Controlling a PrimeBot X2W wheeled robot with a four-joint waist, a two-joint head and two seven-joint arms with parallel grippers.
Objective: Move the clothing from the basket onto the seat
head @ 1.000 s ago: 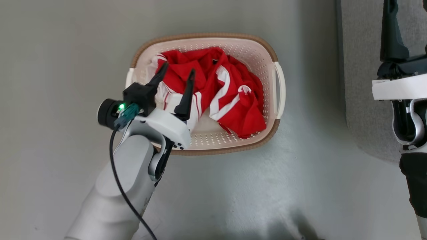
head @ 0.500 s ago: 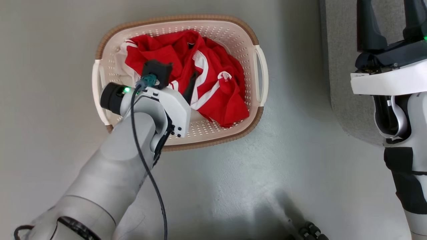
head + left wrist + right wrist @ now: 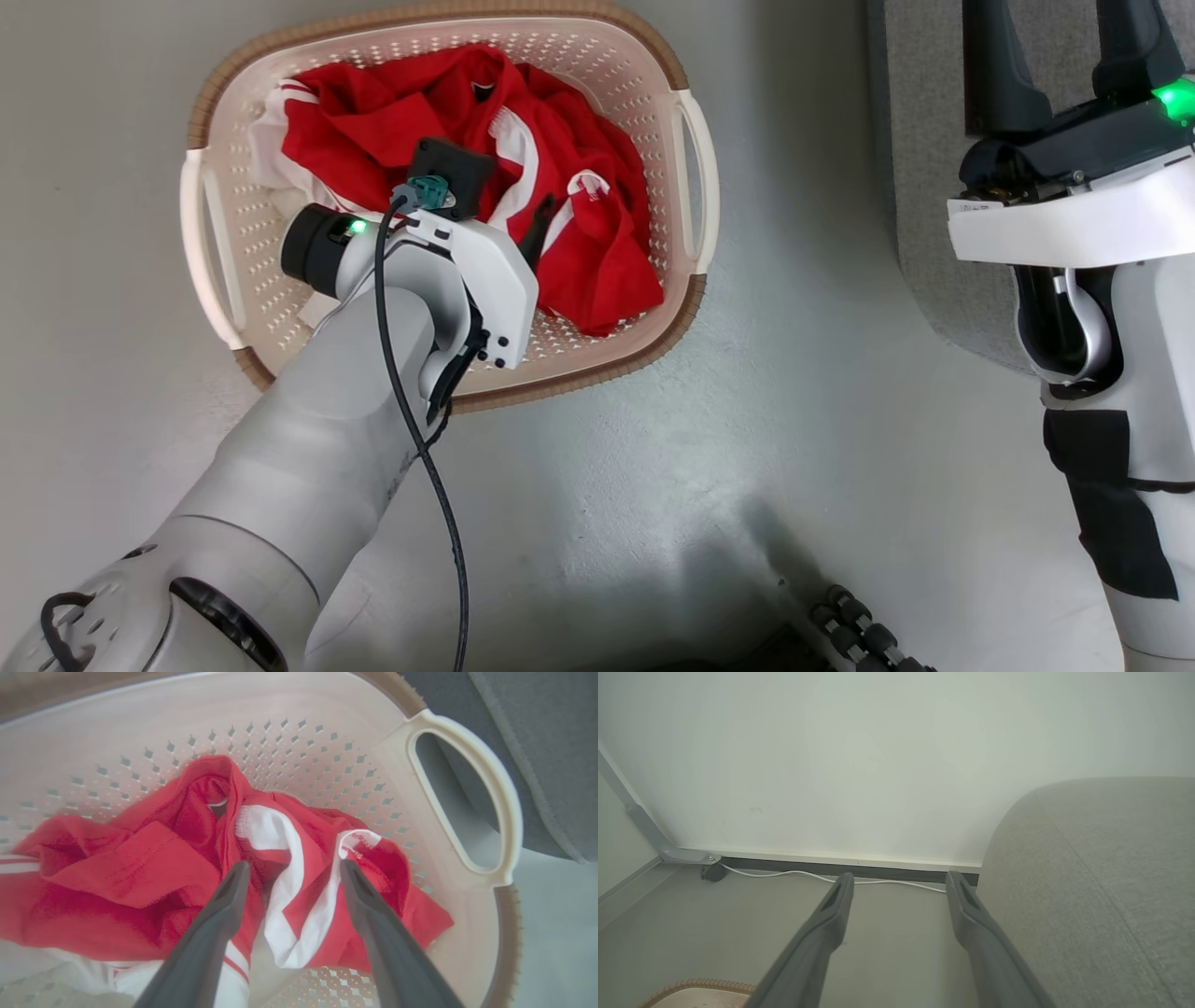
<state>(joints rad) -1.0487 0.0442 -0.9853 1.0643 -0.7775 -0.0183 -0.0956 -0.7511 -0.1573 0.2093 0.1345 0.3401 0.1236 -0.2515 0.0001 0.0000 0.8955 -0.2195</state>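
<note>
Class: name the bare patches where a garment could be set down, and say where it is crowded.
Bare: the seat beside the wall; the floor between basket and seat. Crowded: the basket's middle, where clothing bunches at the open left pincer.

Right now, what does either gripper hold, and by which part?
Nothing. The left gripper is open at the clothing in the basket; the right gripper is open.

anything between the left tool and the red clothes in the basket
Nothing visible. The left tool, fingers spread, is inside the basket, pointing straight at the red clothing, with a white-trimmed fold between its fingertips.
</note>
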